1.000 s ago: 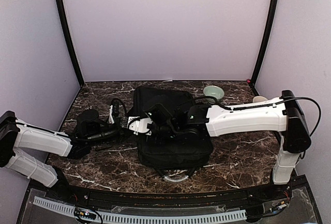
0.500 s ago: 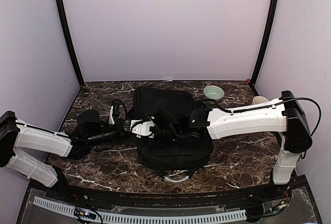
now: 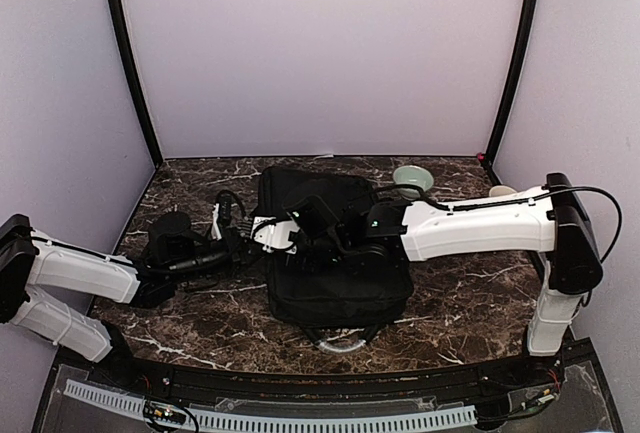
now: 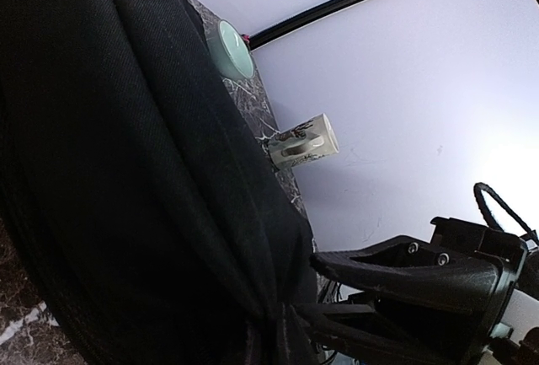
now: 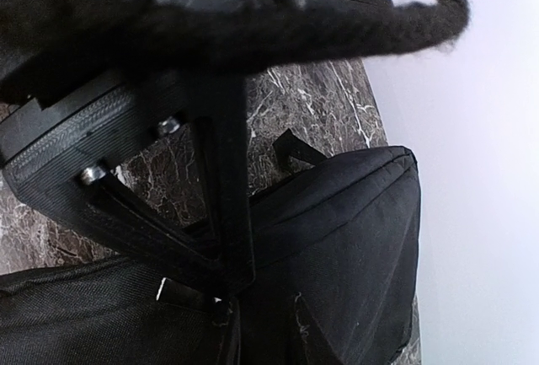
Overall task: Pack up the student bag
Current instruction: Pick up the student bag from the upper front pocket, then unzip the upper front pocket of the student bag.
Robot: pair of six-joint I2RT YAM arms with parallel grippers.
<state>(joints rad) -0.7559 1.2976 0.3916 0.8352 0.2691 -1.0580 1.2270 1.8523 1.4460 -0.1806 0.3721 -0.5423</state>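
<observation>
The student bag [image 3: 340, 275], a large black fabric backpack, lies flat in the middle of the marble table [image 3: 180, 188]. My left gripper [image 3: 238, 243] is at the bag's left edge. In the left wrist view it [image 4: 290, 314] is shut, with a gathered fold of the bag's fabric [image 4: 126, 171] pinched between its tips. My right arm reaches across the bag to the same left side. My right gripper [image 5: 226, 282] has its tips apart over the bag [image 5: 354, 247], beside the left gripper.
A pale green bowl [image 3: 413, 178] sits behind the bag at the back right, and a white mug [image 3: 503, 192] lies near the right wall. A grey loop handle [image 3: 340, 343] sticks out from the bag's near end. The two grippers are close together.
My right gripper has shifted slightly toward the back along the bag's left side. The left arm and the bag have stayed put.
</observation>
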